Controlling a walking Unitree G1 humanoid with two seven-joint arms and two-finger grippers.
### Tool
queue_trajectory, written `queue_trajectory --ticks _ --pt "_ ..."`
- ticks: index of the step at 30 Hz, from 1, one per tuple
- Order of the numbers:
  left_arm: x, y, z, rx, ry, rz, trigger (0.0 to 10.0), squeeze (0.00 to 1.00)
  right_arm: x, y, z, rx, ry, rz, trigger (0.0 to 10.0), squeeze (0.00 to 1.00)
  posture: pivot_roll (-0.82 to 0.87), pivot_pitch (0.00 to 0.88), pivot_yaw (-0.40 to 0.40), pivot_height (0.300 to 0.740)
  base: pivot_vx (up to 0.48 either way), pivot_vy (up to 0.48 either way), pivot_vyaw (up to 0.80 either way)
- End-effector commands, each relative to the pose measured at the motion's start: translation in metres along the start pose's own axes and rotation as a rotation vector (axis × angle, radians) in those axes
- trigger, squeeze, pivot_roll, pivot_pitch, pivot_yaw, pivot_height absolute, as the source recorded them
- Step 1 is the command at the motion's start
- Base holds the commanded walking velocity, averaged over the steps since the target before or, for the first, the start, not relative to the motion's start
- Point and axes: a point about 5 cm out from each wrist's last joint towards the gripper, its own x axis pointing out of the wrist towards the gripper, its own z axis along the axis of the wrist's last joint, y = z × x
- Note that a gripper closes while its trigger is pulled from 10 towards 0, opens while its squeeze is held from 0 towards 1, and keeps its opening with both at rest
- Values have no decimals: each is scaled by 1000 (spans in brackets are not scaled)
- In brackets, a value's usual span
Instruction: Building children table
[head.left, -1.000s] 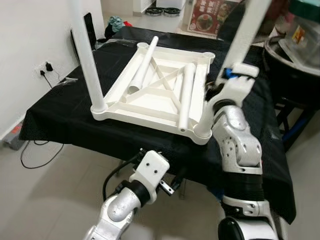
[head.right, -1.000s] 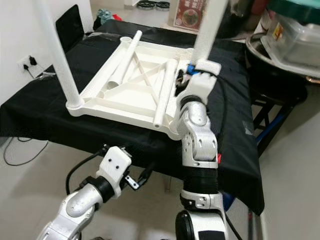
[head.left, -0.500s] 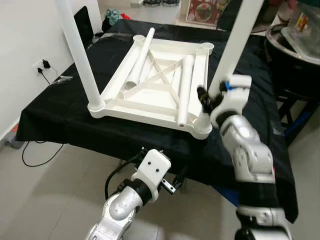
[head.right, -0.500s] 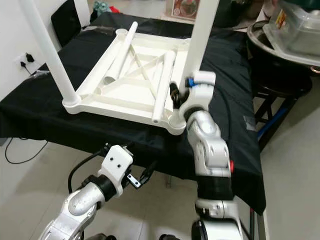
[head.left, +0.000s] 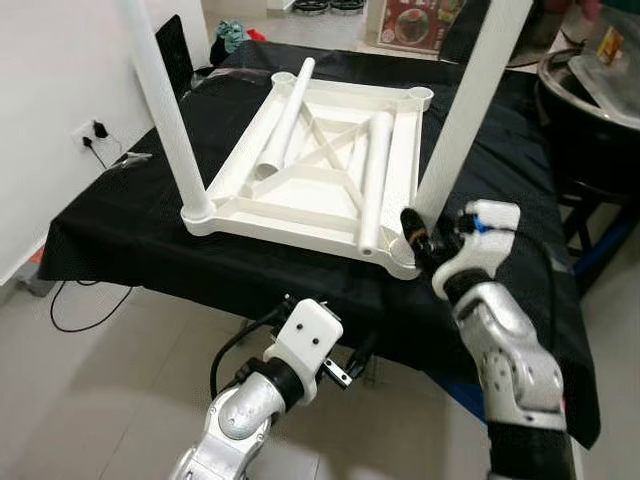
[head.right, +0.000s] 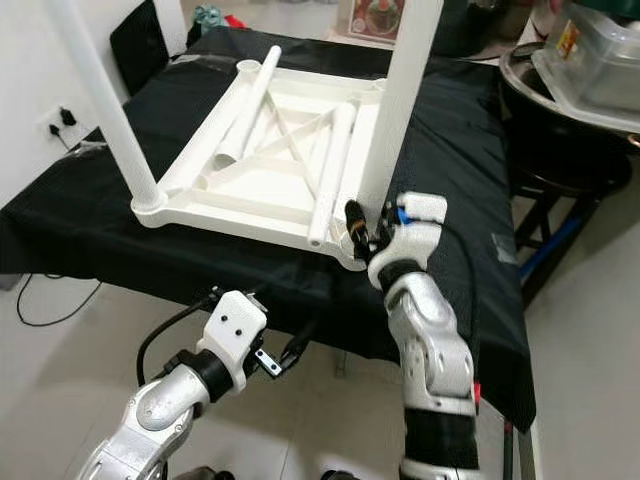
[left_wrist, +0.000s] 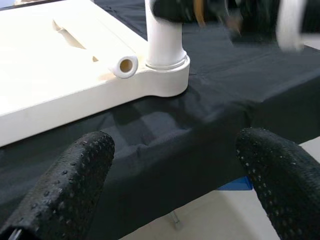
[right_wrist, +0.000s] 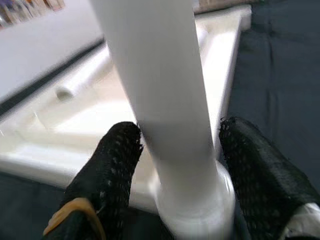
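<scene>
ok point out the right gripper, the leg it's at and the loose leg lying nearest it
right gripper (right_wrist: 175, 165): right wrist view, between its fingertips, either side of the leg
upright leg (head.left: 462, 120): left eye view, mid-shaft
loose leg (head.left: 374, 175): left eye view, middle of the tube lying on the tabletop
</scene>
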Motion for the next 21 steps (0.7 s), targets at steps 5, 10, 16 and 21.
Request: queue_trajectory --ticks 5,10,16,21 --pt "-1 3 -6 -9 25 15 10000 0 -24 -6 -10 -218 -5 -262 10000 0 99 138 -22 740 0 0 0" --pt "0 5 -7 -11 27 16 10000 0 -28 -10 -15 -160 18 -197 10000 0 107 137 -23 740 0 0 0" --pt "0 8 -4 -7 17 26 10000 0 -25 -18 12 -218 -95 -195 10000 0 103 137 -22 740 0 0 0" --pt "1 8 -7 -14 29 21 10000 0 -26 -18 8 -212 -62 -191 10000 0 100 134 -20 740 0 0 0"
